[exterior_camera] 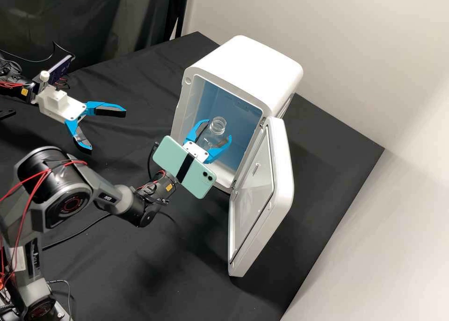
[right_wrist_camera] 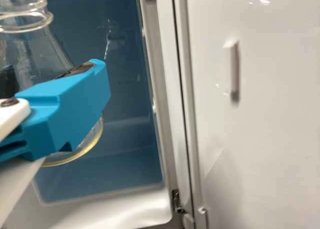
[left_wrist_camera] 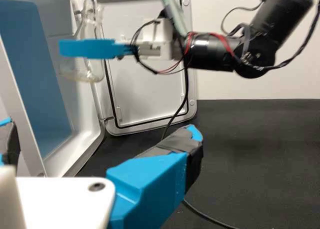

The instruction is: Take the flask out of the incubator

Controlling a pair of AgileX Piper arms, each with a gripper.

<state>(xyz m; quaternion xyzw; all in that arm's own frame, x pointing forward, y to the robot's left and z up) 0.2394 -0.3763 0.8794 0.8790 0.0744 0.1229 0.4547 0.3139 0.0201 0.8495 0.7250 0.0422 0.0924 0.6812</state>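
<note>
The white incubator [exterior_camera: 252, 73] with a blue inside stands at the back of the bench, its door [exterior_camera: 269, 195] swung wide open. A clear glass flask [exterior_camera: 218, 124] is held upright in the air just inside the opening. My right gripper [exterior_camera: 216, 133] is inside the incubator, shut on the flask's body with one blue finger on each side. The right wrist view shows a finger [right_wrist_camera: 65, 106] pressed against the flask [right_wrist_camera: 30, 34]. My left gripper [exterior_camera: 96, 122] hovers open and empty over the bench, well left of the incubator. From the left wrist view, the flask [left_wrist_camera: 85, 71] sits behind the right arm's finger [left_wrist_camera: 92, 47].
The open door [left_wrist_camera: 145, 64] hangs out to the right of the opening and close to the right arm. A pale green phone [exterior_camera: 184, 167] is strapped on the right wrist. Cables [exterior_camera: 28, 59] lie at the bench's far left. Bare black bench [exterior_camera: 154, 255] lies in front.
</note>
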